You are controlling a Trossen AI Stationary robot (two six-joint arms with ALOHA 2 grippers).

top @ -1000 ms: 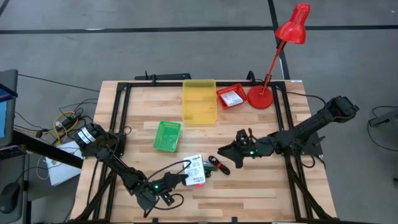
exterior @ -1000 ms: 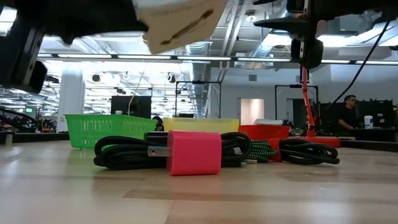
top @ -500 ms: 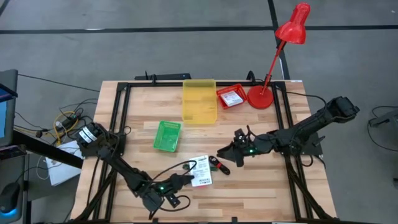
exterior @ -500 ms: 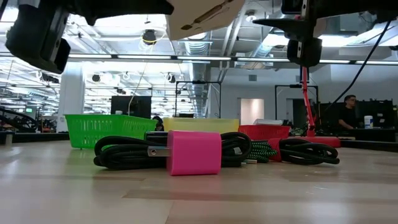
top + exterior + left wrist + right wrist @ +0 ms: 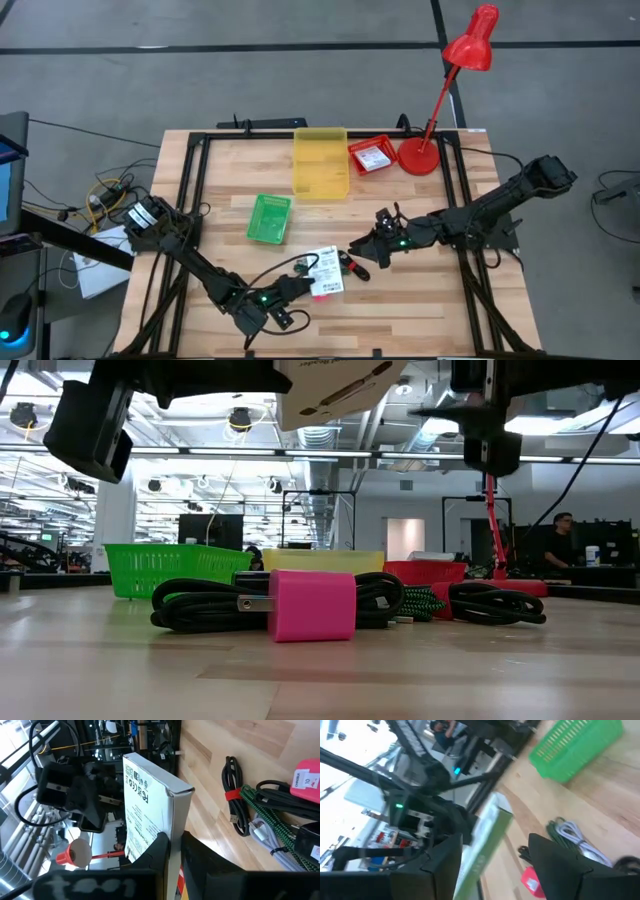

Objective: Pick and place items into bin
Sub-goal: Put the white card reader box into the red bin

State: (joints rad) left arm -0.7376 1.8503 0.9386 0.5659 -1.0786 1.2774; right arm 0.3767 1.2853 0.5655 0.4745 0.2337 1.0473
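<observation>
The left gripper (image 5: 300, 283) is clamped on a white box (image 5: 327, 271), held off the table at the gripper's 2 o'clock, above the coiled cables (image 5: 385, 600). The right gripper (image 5: 362, 247) hangs spread apart, at the box's 2 o'clock.

The left gripper (image 5: 303, 279) has carried the white box (image 5: 327, 271) higher, toward the table's middle.
</observation>
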